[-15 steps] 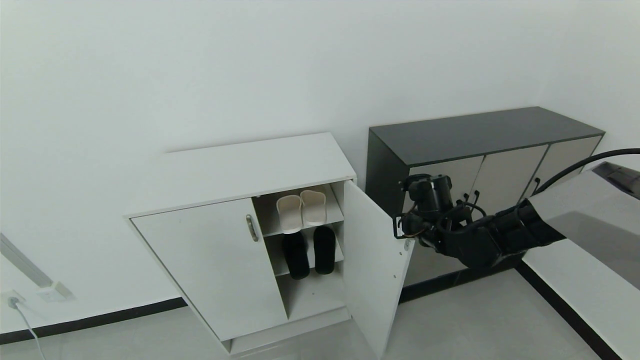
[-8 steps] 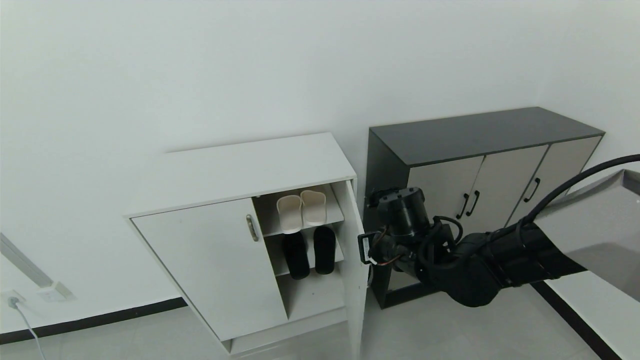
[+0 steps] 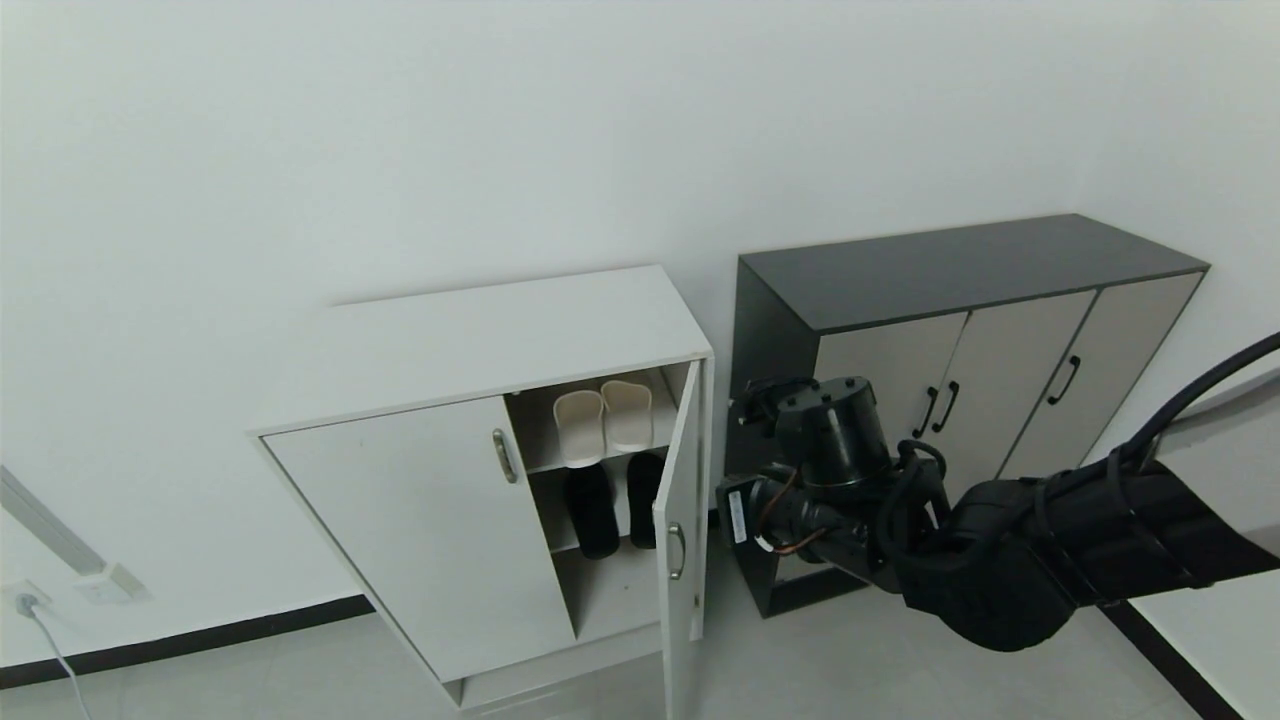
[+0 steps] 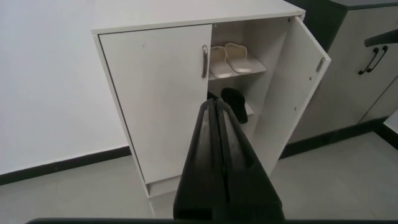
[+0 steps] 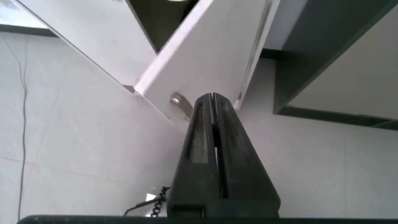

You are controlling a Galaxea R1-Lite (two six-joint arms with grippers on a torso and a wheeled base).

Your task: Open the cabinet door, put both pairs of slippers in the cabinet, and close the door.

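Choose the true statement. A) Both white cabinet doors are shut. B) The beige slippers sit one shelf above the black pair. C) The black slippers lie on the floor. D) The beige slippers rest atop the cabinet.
B: past the half-open door, the beige slippers lie on the upper shelf, the black slippers just below.

We are facing a plain white wall (image 3: 400, 150) that is meeting a pale grey tiled floor (image 3: 950, 670) along a black skirting strip (image 3: 200, 638). A sideboard with a dark top (image 3: 960, 265) and three grey doors (image 3: 1000, 370) with black handles is standing against that wall. Low on the left a cable (image 3: 52, 650) is hanging from a wall socket (image 3: 25, 603).
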